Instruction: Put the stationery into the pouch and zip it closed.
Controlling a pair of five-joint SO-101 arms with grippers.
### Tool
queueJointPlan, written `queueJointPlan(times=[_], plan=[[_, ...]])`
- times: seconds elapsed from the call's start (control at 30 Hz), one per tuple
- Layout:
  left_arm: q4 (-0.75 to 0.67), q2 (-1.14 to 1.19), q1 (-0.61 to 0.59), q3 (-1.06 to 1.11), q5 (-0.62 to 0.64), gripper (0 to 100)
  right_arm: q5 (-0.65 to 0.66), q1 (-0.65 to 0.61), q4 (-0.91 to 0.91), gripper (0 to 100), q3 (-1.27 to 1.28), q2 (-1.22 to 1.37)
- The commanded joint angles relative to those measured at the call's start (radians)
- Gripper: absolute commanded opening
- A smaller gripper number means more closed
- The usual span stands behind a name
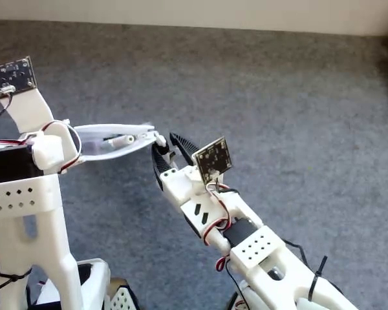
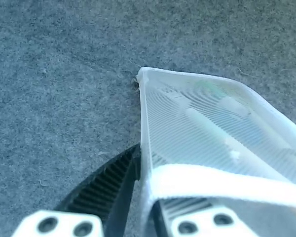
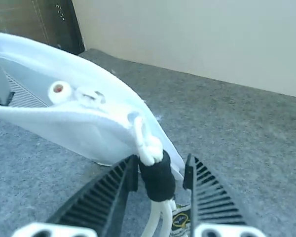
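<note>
At the middle of the grey table (image 1: 291, 90), the right end effector (image 3: 158, 193) stands narrowly open. The black zip pull (image 3: 158, 175), tied on with white cord, hangs between its two ribbed black fingers (image 3: 106, 195). One finger touches the pull, and a slim gap shows at the other. In the high view we see this end effector (image 1: 170, 154) just at the pouch's near end.

The left end effector (image 2: 143, 195) is clamped on the other end of the pouch (image 2: 212, 133), with one black finger (image 2: 106, 185) pressed against the outside of its ribbed, see-through wall. The second finger shows dimly through the material.

Between the two arms, the pouch (image 1: 97, 133) stretches lengthwise, white and translucent, its mouth gaping. Inside it we see the stationery: a white pen (image 3: 58, 90) with its round end facing the opening, and further pale sticks lying alongside. We cannot tell whether the pouch's lower edge touches the table.

Beyond the table rises a pale wall (image 3: 212, 39).
</note>
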Motion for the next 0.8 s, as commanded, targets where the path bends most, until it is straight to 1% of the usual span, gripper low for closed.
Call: queueJointPlan(times=[0.0, 0.17, 0.27, 0.37, 0.63, 0.7, 0.77], plan=[[-0.015, -0.005, -0.012, 0.002, -0.008, 1, 0.014, 0.015, -0.021, 15.2, -0.013, -0.036], [-0.021, -0.005, -0.012, 0.022, -0.008, 1, 0.02, 0.016, -0.022, 6.1, -0.016, -0.036], [-0.021, -0.005, -0.012, 0.022, -0.008, 1, 0.087, 0.015, -0.022, 3.2, -0.016, -0.038], [-0.021, -0.005, -0.012, 0.022, -0.008, 1, 0.118, 0.016, -0.022, 0.6, -0.01, -0.045], [-0.023, -0.005, -0.012, 0.013, -0.008, 1, 0.12, 0.021, -0.021, 0.5, 0.016, -0.047], [-0.023, -0.005, -0.012, 0.012, -0.008, 4, 0.12, 0.019, -0.021, 0.5, 0.025, -0.047], [-0.023, -0.005, -0.012, 0.012, -0.008, 10, 0.12, 0.019, -0.021, 0.5, 0.028, -0.047]])
